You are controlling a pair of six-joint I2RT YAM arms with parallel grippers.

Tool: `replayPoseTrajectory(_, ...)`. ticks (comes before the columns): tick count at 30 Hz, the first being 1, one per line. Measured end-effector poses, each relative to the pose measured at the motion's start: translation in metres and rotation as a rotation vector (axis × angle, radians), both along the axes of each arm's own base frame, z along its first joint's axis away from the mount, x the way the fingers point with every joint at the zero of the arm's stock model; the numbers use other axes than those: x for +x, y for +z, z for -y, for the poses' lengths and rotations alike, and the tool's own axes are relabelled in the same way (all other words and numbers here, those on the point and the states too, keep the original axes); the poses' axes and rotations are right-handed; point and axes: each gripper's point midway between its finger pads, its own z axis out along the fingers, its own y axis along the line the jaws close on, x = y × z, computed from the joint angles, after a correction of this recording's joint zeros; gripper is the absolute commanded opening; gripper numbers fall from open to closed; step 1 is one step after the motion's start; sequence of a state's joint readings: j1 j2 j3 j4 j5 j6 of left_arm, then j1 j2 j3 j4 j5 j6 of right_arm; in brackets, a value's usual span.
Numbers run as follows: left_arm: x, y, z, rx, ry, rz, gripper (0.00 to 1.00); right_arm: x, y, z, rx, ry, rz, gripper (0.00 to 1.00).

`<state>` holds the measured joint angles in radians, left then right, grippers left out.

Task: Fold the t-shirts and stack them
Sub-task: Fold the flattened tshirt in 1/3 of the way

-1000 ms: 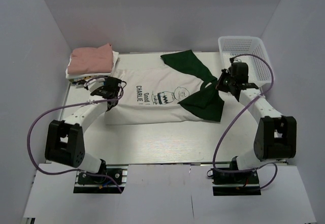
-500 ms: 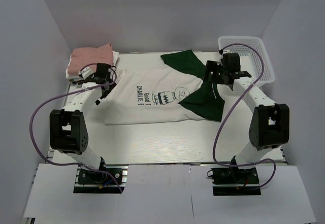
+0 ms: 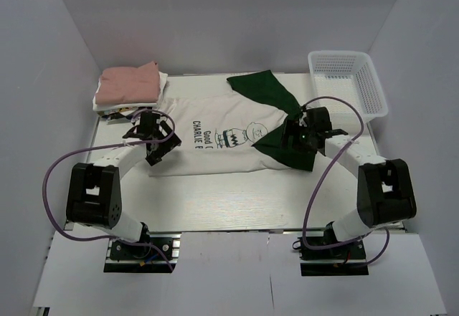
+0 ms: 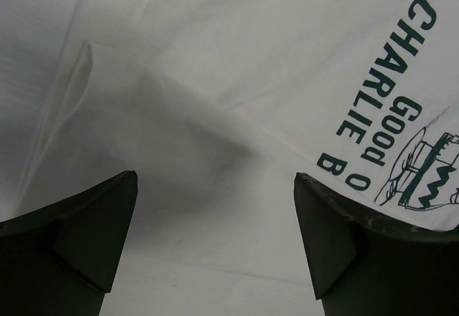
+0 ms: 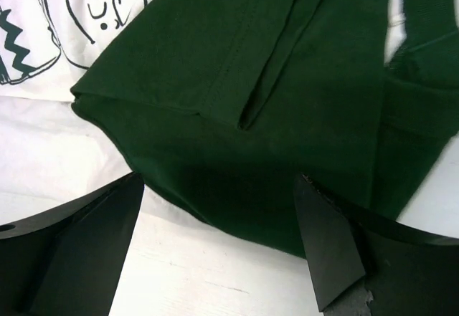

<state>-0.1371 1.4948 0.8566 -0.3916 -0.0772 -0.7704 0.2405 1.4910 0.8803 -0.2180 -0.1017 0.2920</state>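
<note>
White tabletop [image 3: 237, 201] fills the middle of the overhead view, with one t-shirt [image 3: 215, 160] spread flat across its centre. The shirt's body is cream, its dark green lettering and cartoon face [image 3: 224, 135] run sideways, and its dark green sleeves lie toward the right, one [image 3: 262, 87] pointing to the upper middle of the frame, the other [image 3: 294, 155] folded lower right.

A white mesh basket [image 3: 346, 56] stands at the upper right, apart from the shirt. At the upper left sits a pile of folded shirts [image 3: 129, 85], dusty pink on top of white.

The left gripper [image 4: 214, 180] hangs low over the shirt's left, cream end with its jaws spread wide and nothing between them. The right gripper [image 5: 219, 180] is likewise spread over the lower green sleeve's edge. Whether either one's fingertips touch the cloth is hard to tell.
</note>
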Motion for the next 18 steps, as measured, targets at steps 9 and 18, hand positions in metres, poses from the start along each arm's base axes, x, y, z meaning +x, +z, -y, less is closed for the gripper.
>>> replayPoseTrajectory(9, 0.003, -0.019, -0.001, 0.01, -0.003, -0.034, 1.0, 0.013, -0.035, -0.023, 0.084, 0.017, -0.063, 0.9)
replayPoseTrajectory(18, 0.003, -0.023, -0.007, 0.034, -0.003, -0.043, 1.0, 0.05, -0.029, -0.053, 0.189, 0.024, 0.006, 0.9)
